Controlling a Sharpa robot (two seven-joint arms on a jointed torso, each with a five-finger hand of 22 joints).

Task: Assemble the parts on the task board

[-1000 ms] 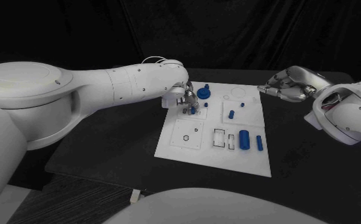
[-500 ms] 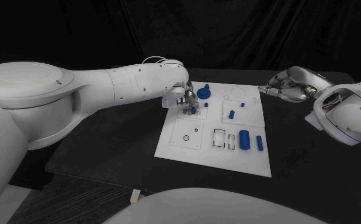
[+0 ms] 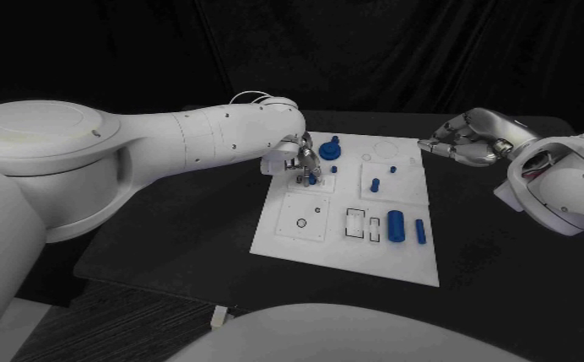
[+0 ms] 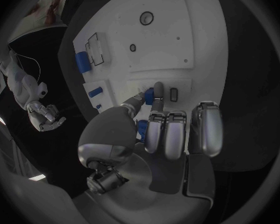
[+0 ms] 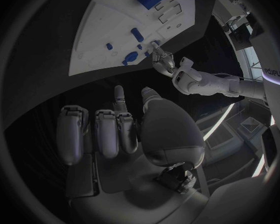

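The white task board point(image 3: 347, 248) lies in the middle of the black table. My left hand point(image 3: 300, 158) hovers over its far left corner and pinches a small blue part point(image 3: 313, 180) between thumb and a finger, low against the board; the left wrist view shows the pinched part point(image 4: 150, 95) next to a small slot. A blue knob point(image 3: 332, 149) stands just right of that hand. A short blue peg point(image 3: 375, 183), a thick blue cylinder point(image 3: 396, 226) and a thin blue pin point(image 3: 420, 231) sit further right. My right hand point(image 3: 468, 141) hangs off the board's far right corner, fingers curled, holding nothing.
The near half of the board point(image 4: 171, 30) carries a round recess point(image 3: 300, 224) and rectangular slots point(image 3: 354, 222). In the right wrist view my right hand point(image 5: 124, 129) is above bare table beside the board point(image 5: 109, 35). Black cloth backs the table.
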